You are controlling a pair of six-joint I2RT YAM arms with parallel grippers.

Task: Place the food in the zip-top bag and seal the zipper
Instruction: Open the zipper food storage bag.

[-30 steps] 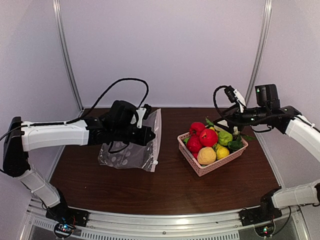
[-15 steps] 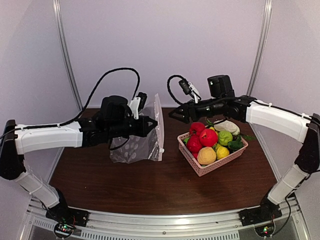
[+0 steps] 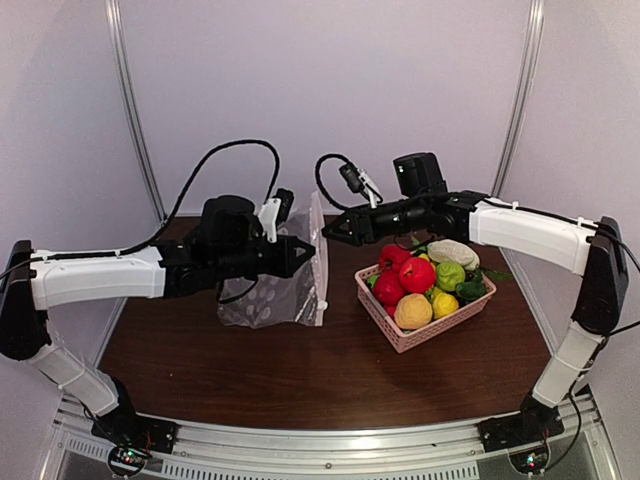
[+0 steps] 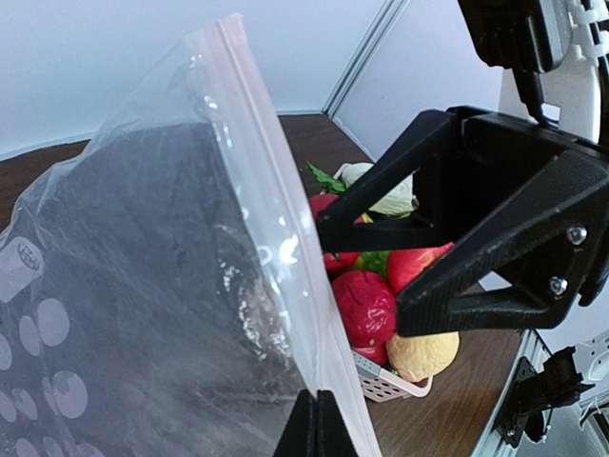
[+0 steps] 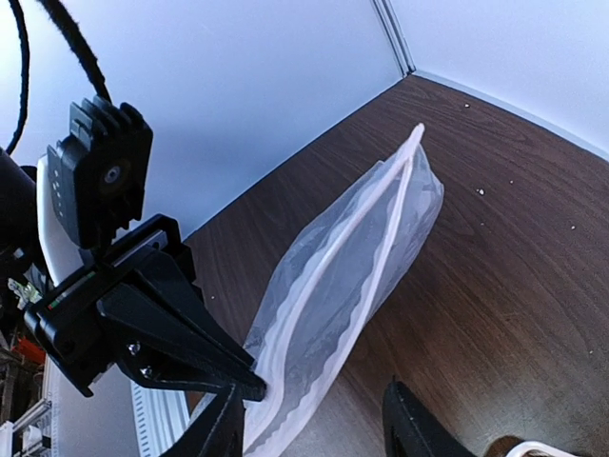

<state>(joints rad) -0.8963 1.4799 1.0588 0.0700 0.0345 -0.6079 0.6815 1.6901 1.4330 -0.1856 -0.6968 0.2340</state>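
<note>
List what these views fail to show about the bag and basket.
- Inside the zip-top bag: top view, the left gripper covers part of it; left wrist view, film glare.
- Lower layer of the basket: top view, buried under the upper food; left wrist view, the right gripper blocks it.
- Right gripper's jaws: right wrist view, cut off by the bottom edge.

zip-top bag [image 4: 143, 314] cropped, basket [image 4: 395, 384] half hidden

Work surface: dark brown wood-grain rectangular table top [image 3: 330, 385]. Enclosure: plain pale lilac back wall panel [image 3: 330, 90], joined to matching side panels at a slanted grey metal left corner post [image 3: 131, 100] and right corner post [image 3: 518, 100]. A ribbed silver aluminium rail [image 3: 330, 447] runs along the table's near edge. Lighting is even and diffuse.
</note>
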